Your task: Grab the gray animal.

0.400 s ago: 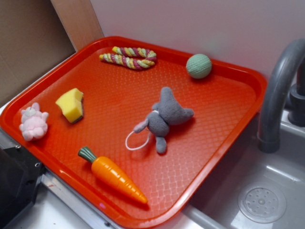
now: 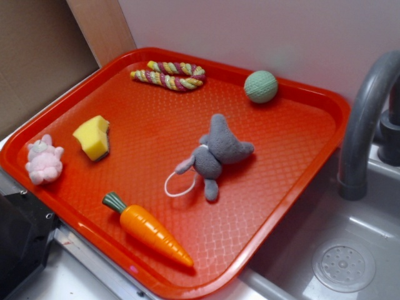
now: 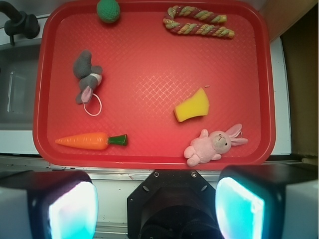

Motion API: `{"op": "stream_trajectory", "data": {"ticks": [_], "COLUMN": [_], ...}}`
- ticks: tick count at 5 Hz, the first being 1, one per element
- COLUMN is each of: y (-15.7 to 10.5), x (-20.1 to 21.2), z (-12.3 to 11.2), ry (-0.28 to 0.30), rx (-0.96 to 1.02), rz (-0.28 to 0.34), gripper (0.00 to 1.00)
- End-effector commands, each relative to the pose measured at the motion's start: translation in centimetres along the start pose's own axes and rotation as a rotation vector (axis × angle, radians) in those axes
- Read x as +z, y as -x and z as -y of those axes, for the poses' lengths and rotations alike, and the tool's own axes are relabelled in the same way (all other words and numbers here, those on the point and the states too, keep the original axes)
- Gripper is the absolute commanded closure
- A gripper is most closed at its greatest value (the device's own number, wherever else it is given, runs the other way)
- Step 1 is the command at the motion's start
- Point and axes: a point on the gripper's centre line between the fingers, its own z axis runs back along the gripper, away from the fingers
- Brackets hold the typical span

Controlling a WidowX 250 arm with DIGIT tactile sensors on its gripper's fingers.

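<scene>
Nothing has moved: the gray animal (image 2: 215, 155) lies mid-frame, ungrabbed; the gripper (image 3: 157, 204), jaws spread, apparently waits outside the tray (image 3: 149, 160).

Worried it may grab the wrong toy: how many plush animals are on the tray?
2. The gray animal lies near the middle of the tray, toward the faucet side. The pink bunny lies at the opposite edge, beside the yellow sponge. None looks hidden.

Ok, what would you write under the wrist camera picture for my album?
Open gripper waits off the red tray, far from the gray animal among the other toys.
</scene>
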Motion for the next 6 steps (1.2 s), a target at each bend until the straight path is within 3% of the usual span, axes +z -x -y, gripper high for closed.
{"op": "stream_trajectory", "data": {"ticks": [1, 2, 4, 5, 6], "y": [-6.7, -9.4, -13.2, -13.6, -13.3], "x": [-1.9, -3.7, -11.3, -14.6, -17.0], "z": [6.8, 8.6, 10.4, 11.6, 12.4], "ry": [0.043, 0.050, 0.043, 0.138, 0.238], "rx": [-0.165, -0.165, -0.202, -0.300, -0.426], "rz": [0.151, 0.192, 0.129, 0.068, -0.034], "gripper": [0.00, 0.00, 0.00, 0.00, 0.00]}}
